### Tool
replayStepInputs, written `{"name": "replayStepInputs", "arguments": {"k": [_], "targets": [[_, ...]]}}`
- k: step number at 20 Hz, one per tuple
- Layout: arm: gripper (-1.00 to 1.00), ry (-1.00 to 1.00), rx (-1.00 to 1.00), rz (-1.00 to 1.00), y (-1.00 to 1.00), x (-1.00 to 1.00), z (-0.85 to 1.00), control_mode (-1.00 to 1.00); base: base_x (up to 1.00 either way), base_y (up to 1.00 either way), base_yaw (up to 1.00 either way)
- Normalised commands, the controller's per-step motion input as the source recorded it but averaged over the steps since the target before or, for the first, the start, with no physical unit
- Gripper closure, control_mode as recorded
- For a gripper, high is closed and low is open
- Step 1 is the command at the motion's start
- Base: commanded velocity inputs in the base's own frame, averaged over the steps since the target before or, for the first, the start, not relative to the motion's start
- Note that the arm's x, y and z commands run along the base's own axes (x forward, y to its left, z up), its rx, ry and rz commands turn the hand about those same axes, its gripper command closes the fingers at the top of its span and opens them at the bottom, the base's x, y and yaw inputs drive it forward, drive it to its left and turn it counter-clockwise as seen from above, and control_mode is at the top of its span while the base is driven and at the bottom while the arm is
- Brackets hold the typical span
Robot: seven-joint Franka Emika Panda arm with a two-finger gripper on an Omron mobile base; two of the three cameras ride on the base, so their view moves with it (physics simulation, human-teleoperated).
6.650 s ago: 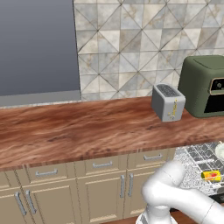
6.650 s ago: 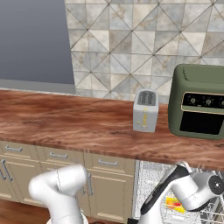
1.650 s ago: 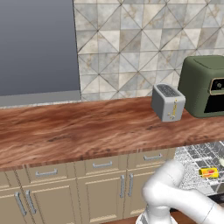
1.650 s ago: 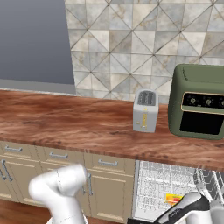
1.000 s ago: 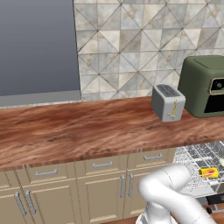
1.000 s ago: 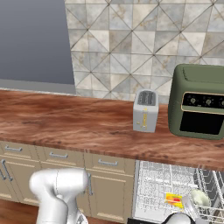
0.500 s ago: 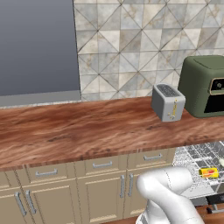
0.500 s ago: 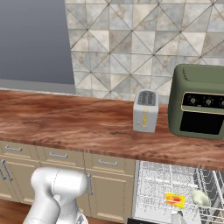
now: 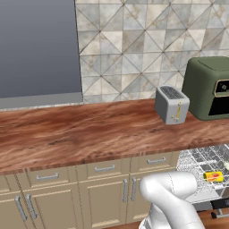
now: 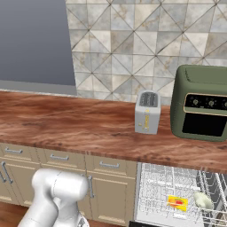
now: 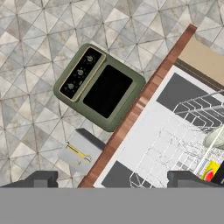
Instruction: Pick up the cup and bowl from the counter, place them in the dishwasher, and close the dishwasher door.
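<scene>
The claw [image 11: 111,178] hangs low beside the dishwasher [image 10: 153,206], its two tips well apart, holding nothing. The cup [image 10: 177,203] lies on its side in the rack and the bowl [image 10: 203,201] sits just beside it, toward the rack's right edge — both off the counter [image 10: 66,124]. The door still needs shutting; swing wide and the arm could snag the pulled-out rack.

White Franka Panda arm [image 9: 172,199] bent low at the bottom of both base views, two-finger gripper [image 11: 111,179] in hand view, dark finger tips [image 11: 40,178] well apart, nothing between them
</scene>
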Motion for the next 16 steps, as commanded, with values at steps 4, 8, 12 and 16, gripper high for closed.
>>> {"name": "replayStepInputs", "arguments": {"k": [4,8,12,16], "targets": [[-1.00,-0.06,0.00,0.06,0.10,-0.43,-0.41,-1.00,0.00,0.00,0.00],[-1.00,-0.02,0.00,0.07,0.27,-0.21,-0.51,-1.00,0.00,0.00,0.00],[-1.00,-0.02,0.00,0.05,0.08,-0.02,-0.30,-1.00,0.00,0.00,0.00],[-1.00,-0.02,0.00,0.04,0.00,0.00,-0.26,-1.00,0.00,0.00,0.00]]}}
